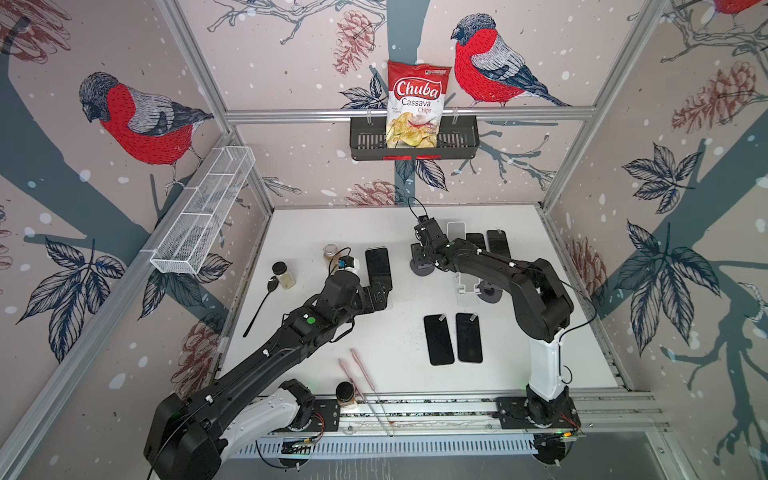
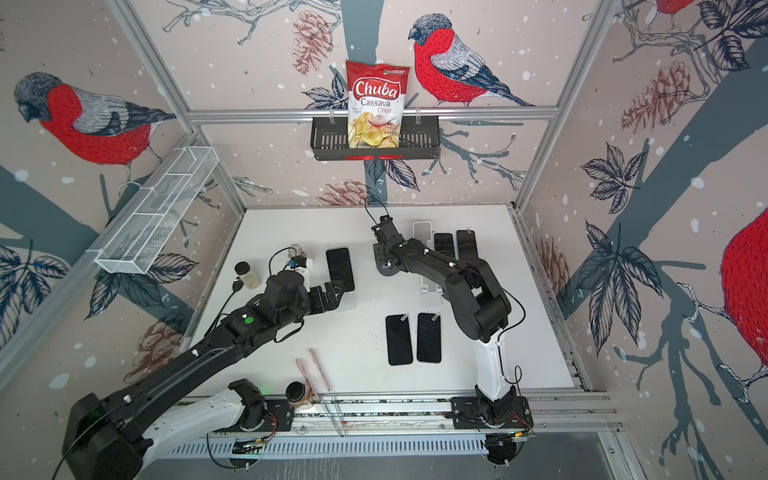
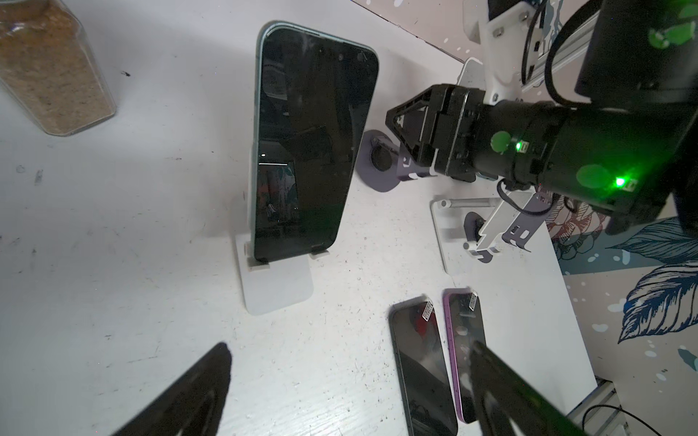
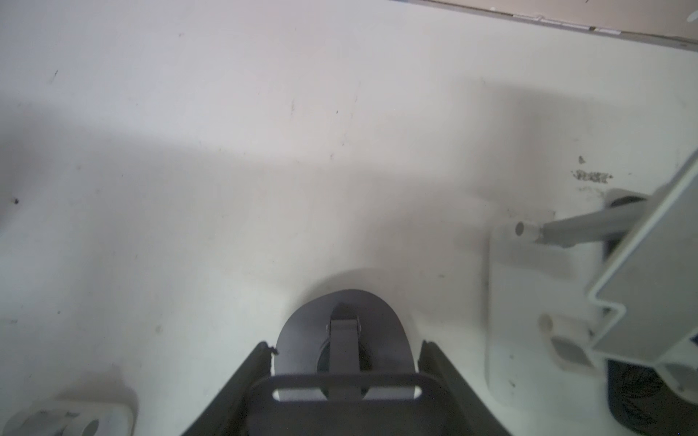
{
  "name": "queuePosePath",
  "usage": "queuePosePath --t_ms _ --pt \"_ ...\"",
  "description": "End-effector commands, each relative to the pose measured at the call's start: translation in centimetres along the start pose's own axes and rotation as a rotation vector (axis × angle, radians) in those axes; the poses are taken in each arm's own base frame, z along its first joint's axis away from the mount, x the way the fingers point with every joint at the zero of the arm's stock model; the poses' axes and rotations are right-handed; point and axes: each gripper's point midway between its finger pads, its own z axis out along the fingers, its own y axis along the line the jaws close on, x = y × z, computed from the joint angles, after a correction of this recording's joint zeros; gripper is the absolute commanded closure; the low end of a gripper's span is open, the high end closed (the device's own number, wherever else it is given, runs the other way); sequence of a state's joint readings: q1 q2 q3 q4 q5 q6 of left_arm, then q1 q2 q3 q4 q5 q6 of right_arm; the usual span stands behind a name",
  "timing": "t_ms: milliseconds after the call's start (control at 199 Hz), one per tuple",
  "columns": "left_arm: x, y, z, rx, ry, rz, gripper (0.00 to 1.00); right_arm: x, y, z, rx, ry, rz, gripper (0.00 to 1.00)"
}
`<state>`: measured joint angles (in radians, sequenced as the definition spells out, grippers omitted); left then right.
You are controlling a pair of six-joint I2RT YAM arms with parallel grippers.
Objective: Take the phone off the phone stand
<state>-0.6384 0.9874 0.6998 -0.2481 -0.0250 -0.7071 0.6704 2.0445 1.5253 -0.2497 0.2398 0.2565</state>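
The left gripper [image 3: 349, 351] stood released before the phone [image 3: 309, 143] on its stand [image 3: 279, 290], the right gripper [image 4: 344, 345] clenched a grey stand [image 4: 298, 332] beside the phone; pinching the phone's edges and lifting straight was advised.

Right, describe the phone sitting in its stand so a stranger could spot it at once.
Start at the white table, left of its middle, just in front of the open left gripper. There a dark-screened phone leans upright in a white stand. The other phones lie flat; only this one is propped up.
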Motion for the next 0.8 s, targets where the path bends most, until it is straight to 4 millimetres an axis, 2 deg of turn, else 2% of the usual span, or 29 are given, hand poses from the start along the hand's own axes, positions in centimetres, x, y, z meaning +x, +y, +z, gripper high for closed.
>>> queuePosePath --t_ms 0,296,481,672,792 --pt "-0.4 -0.4 0.0 0.023 -0.016 -0.002 0.04 -0.6 -0.8 0.8 0.032 0.005 -0.017 0.43" --pt "-0.6 -0.3 -0.1 0.011 -0.019 -0.005 0.04 -1.9 -2.2 2.6 0.033 -0.003 0.018 0.42" --pt "-0.6 -0.2 -0.1 0.006 -0.019 -0.011 0.04 -1.9 -2.3 3.5 0.027 0.004 0.033 0.41" --pt "-0.5 -0.1 -0.3 0.002 -0.020 -0.018 0.04 -2.2 -2.6 3.7 0.017 -0.002 0.055 0.39" --pt "-0.7 -0.1 -0.5 0.002 -0.025 -0.019 0.04 -2.5 -2.6 3.5 0.018 -0.008 0.053 0.34"
